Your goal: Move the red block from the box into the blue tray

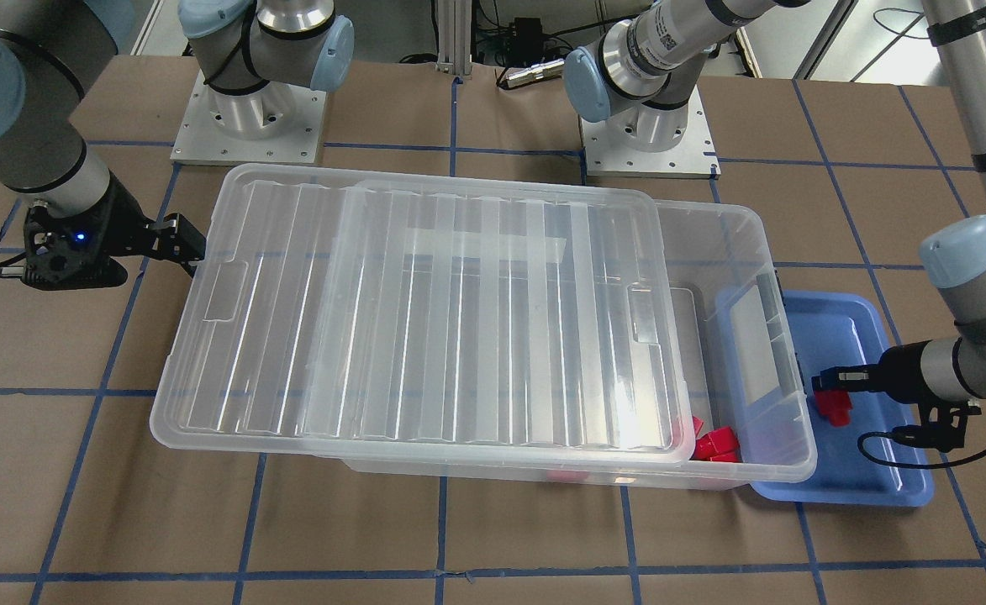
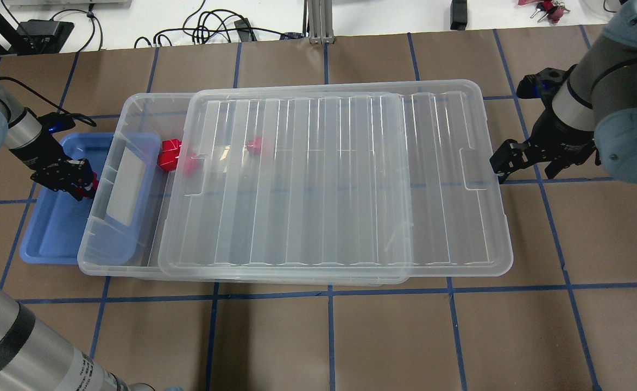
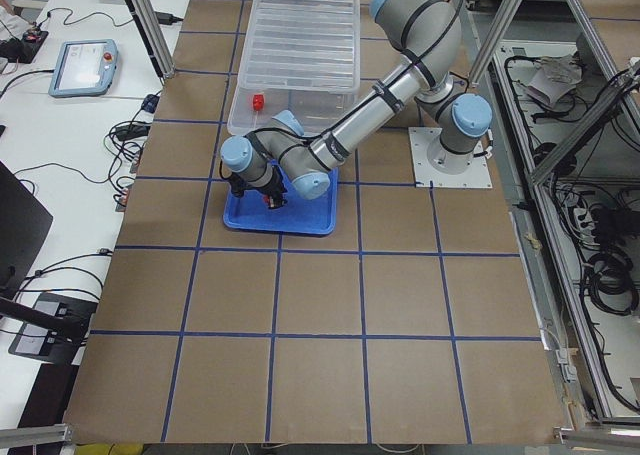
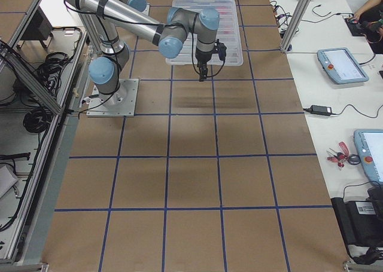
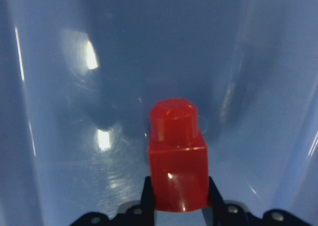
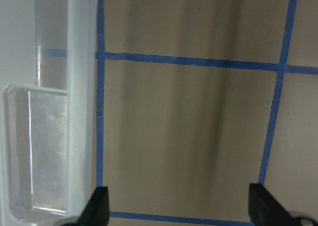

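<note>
My left gripper (image 1: 827, 388) is shut on a red block (image 1: 834, 407) and holds it low inside the blue tray (image 1: 846, 483). In the left wrist view the red block (image 5: 178, 159) sits between the fingers, stub forward, over the tray floor (image 5: 99, 62). Two more red blocks (image 2: 170, 153) lie in the open left end of the clear box (image 2: 133, 108); one of them (image 2: 254, 145) is under the lid. My right gripper (image 2: 500, 163) is open and empty beside the lid's right edge.
The ribbed clear lid (image 2: 340, 179) lies on the box, slid toward my right and overhanging it. The blue tray (image 2: 52, 239) butts against the box's left end. Brown table paper with blue tape lines (image 6: 189, 62) lies under my right gripper (image 6: 180, 206).
</note>
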`<action>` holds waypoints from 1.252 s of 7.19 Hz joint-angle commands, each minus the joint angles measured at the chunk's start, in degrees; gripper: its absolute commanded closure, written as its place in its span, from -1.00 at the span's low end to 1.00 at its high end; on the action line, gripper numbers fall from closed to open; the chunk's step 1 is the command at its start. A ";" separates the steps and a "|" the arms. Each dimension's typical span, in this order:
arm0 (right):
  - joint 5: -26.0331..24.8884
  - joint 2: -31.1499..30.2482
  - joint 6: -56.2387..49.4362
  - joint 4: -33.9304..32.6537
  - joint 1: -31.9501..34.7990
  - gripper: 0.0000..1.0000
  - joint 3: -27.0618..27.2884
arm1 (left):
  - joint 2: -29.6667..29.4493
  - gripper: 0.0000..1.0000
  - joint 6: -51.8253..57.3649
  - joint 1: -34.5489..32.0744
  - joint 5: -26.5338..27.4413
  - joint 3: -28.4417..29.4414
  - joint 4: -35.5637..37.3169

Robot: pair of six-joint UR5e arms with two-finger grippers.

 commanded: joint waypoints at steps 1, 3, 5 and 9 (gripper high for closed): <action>0.61 0.06 5.06 -0.93 3.81 -1.00 -0.18 | -0.02 -0.59 0.00 0.00 0.12 0.15 -0.67; 0.61 0.06 9.89 -2.16 7.23 -1.00 -0.10 | 0.59 -0.94 0.26 0.09 0.21 0.15 -0.93; 0.61 0.15 11.32 -3.30 9.96 -1.00 -0.10 | 3.14 -1.00 0.35 0.00 0.73 1.98 -2.93; 2.54 0.50 11.67 -3.13 10.94 -1.00 -0.10 | 11.57 -1.00 -1.83 -5.60 0.91 14.09 -15.92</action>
